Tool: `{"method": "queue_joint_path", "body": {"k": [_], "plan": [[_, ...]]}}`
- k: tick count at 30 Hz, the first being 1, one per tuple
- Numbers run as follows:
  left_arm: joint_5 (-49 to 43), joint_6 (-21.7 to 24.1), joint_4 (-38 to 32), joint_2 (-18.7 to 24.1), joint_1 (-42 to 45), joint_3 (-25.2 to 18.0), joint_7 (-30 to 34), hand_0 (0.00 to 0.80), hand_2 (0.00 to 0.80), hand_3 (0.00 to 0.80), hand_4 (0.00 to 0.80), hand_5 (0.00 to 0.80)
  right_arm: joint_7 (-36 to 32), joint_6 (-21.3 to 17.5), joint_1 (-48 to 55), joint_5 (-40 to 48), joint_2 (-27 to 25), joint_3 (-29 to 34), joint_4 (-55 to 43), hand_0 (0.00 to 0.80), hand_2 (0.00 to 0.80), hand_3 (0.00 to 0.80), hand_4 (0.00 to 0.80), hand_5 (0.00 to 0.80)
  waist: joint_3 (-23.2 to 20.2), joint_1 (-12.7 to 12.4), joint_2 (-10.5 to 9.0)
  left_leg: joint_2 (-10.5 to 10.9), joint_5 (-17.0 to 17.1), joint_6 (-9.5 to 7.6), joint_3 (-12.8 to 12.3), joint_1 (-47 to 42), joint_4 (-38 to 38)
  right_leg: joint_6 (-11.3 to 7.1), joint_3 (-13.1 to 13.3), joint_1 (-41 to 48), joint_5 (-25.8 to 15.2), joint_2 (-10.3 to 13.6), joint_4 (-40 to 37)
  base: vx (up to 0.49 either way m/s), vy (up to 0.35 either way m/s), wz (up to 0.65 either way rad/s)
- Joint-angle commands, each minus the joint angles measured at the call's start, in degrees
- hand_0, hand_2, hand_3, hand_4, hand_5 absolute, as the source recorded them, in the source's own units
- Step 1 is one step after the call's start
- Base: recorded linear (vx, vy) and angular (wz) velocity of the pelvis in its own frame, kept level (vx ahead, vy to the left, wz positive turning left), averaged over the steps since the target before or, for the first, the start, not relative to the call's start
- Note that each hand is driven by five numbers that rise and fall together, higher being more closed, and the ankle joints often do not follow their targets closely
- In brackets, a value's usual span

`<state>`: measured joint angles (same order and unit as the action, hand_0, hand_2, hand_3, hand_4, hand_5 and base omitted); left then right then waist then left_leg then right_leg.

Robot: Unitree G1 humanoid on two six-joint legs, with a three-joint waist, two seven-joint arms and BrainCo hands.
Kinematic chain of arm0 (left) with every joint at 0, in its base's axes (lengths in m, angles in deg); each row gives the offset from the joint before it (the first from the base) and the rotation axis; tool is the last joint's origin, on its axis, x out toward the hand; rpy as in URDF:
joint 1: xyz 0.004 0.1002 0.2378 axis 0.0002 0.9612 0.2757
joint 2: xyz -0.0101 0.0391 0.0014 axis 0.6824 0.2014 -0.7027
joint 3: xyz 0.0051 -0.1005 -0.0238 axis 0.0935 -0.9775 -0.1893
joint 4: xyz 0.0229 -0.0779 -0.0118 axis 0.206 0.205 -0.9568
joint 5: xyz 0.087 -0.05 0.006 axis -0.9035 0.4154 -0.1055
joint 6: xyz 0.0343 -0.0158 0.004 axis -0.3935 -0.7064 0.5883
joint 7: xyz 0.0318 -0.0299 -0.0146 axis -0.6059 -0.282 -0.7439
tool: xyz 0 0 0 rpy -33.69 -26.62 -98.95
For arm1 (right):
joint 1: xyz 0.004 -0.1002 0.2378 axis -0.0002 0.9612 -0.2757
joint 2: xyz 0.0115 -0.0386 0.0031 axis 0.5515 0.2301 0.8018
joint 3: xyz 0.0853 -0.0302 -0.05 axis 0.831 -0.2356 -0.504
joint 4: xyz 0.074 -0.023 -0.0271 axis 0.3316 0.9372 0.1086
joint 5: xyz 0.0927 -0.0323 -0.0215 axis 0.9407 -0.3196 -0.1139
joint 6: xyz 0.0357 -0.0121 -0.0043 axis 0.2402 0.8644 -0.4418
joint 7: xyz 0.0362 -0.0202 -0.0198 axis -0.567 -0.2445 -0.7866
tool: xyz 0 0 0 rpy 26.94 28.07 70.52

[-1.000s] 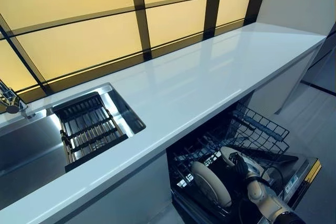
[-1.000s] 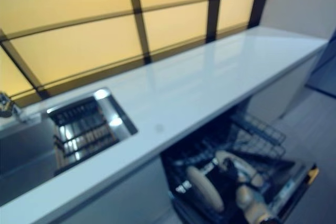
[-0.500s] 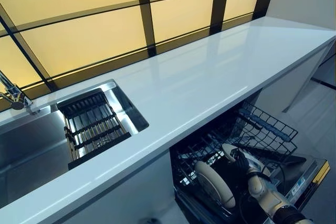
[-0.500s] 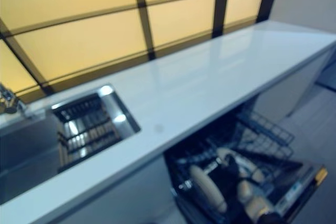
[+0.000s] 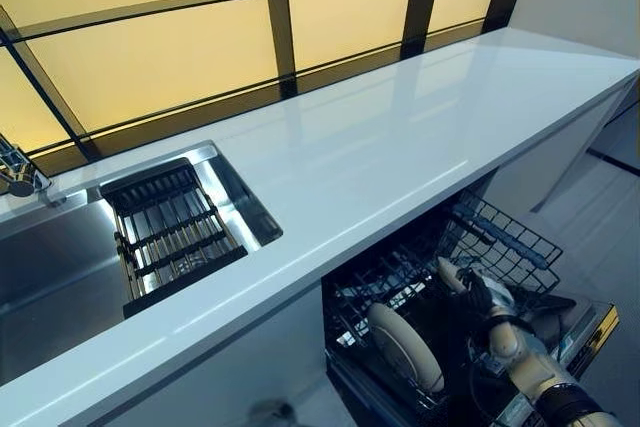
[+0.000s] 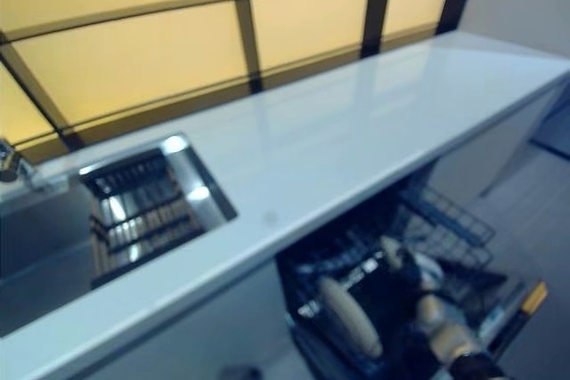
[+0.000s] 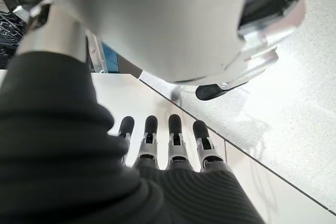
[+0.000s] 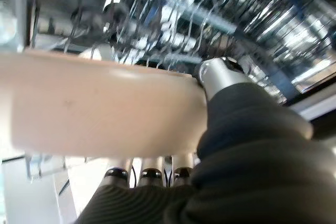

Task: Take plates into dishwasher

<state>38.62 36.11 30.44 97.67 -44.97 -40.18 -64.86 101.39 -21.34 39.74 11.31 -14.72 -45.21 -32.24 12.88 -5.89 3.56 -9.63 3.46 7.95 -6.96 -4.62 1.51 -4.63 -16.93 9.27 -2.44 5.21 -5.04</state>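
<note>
writing: none readable in any view
plate (image 8: 100,111): cream, smooth, round-edged; held in the right hand (image 5: 480,299) over the rack; partly hidden by the hand in the head views
second plate (image 5: 405,347): cream disc, dark line near the rim; stands on edge in the rack, toward the sink side of the held plate, apart from it
right hand: thumb and fingers (image 8: 149,174) clamped on the plate rim, thumb on one face, fingers on the other; above the rack
left hand (image 7: 168,145): fingers straight, side by side, holding nothing; seen only in its wrist view, over pale floor
rack (image 5: 500,242): dark wire basket, pulled out below the counter; far end beyond the plates holds no dishes
dishwasher door (image 5: 590,332): folded down under the rack, yellow strip at its outer corner
counter (image 5: 400,137): white, glossy, directly above the rack
sink (image 5: 60,277): steel, set in the counter, well away from the rack
drainer (image 5: 170,232): black slatted tray in the sink end nearest the rack
tap (image 5: 15,175): chrome, at the sink's back edge
</note>
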Motion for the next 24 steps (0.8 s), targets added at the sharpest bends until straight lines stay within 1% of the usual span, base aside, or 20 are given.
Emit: {"method": "queue_joint_path", "body": {"k": [1, 5, 11, 14, 18, 20, 22, 24], "plan": [[-2.5, 0.14, 0.33, 2.58, -2.2, 1.8, 0.86, 0.0, 0.0, 0.0, 0.0, 0.0, -1.24, -0.68, -6.17, 1.93, -3.5, 0.84, -1.27, 0.8, 0.8, 0.8, 0.8, 0.8, -1.43, -1.32, -2.83, 0.8, 6.14, -0.63, 0.3, 6.01, 1.73, -0.43, -0.46, 1.58, 2.19, 0.51, 2.88, 0.025, -0.032, 0.0], [-3.01, 0.03, 0.2, 3.5, -1.85, 1.39, 1.31, 0.0, 0.0, 0.0, 0.0, 0.0, -3.32, 0.74, -8.57, 1.69, -6.03, 1.29, -0.3, 0.8, 0.8, 0.8, 0.8, 0.8, -1.22, -1.67, -3.04, 0.81, 6.16, -0.63, 0.58, 5.74, 1.88, -0.32, -0.45, 1.84, 2.16, 0.31, 2.87, 0.0, 0.0, 0.0], [-3.29, 0.45, 0.25, 4.46, -1.13, 1.02, 1.55, 0.0, 0.0, 0.0, 0.0, 0.0, -7.4, 0.55, -10.13, -0.4, -10.41, 1.81, 0.09, 0.8, 0.8, 0.8, 0.8, 0.8, -1.42, -1.99, -3.39, 0.84, 6.17, -0.61, 0.79, 5.5, 1.84, -0.38, -0.47, 2.36, 2.38, 0.28, 3.02, 0.022, -0.012, 0.0], [-3.27, 0.31, -0.29, 4.88, -1.11, 1.08, 1.88, 0.0, 0.0, 0.0, 0.0, 0.0, -9.22, 0.61, -10.75, 0.78, -12.01, 2.19, 0.3, 0.8, 0.8, 0.8, 0.8, 0.8, -1.4, -2.19, -3.36, 0.86, 6.2, -0.62, 1.02, 5.48, 1.76, -0.35, -0.59, 2.61, 2.65, 0.36, 3.35, 0.05, -0.029, 0.05], [-3.19, 0.66, -0.16, 5.35, -1.24, 1.56, 1.62, 0.0, 0.0, 0.0, 0.0, 0.0, -10.55, -0.64, -11.75, 0.99, -13.96, 2.19, 2.08, 0.8, 0.8, 0.8, 0.8, 0.8, -0.69, -2.52, -3.1, 0.88, 6.57, -0.59, 1.69, 5.94, 1.53, -0.23, -0.76, 2.39, 2.91, 0.55, 4.23, 0.051, -0.053, 0.06], [-3.13, 0.62, -0.51, 5.59, -1.17, 1.74, 1.54, 0.0, 0.0, 0.0, 0.0, 0.0, -10.5, -0.6, -12.11, 1.22, -14.22, 2.16, 2.15, 0.8, 0.8, 0.8, 0.8, 0.8, -0.44, -2.62, -2.89, 0.89, 6.63, -0.63, 2.01, 6.2, 1.39, -0.19, -0.77, 2.16, 3.05, 0.62, 4.64, 0.013, -0.063, 0.04], [-2.45, 1.14, -0.48, 6.1, -1.82, 2.51, 1.24, 0.0, 0.0, 0.0, 0.0, 0.0, -9.9, -0.47, -13.72, 1.87, -14.75, 1.67, 2.5, 0.8, 0.8, 0.8, 0.8, 0.8, 0.46, -2.78, -2.14, 0.84, 6.82, -0.7, 3.02, 7.63, 0.67, 0.08, -0.91, 0.87, 3.93, 0.96, 6.72, -0.06, -0.068, 0.04], [-1.93, 1.45, -0.47, 6.3, -2.35, 2.72, 1.2, 0.0, 0.0, 0.0, 0.0, 0.0, -9.55, -0.38, -14.83, 2.07, -15.0, 1.35, 2.8, 0.8, 0.8, 0.8, 0.8, 0.8, 0.98, -2.8, -1.79, 0.89, 6.8, -0.74, 3.59, 8.77, -0.02, 0.23, -0.92, -0.02, 4.55, 1.23, 7.99, -0.121, -0.046, 0.06]]}}
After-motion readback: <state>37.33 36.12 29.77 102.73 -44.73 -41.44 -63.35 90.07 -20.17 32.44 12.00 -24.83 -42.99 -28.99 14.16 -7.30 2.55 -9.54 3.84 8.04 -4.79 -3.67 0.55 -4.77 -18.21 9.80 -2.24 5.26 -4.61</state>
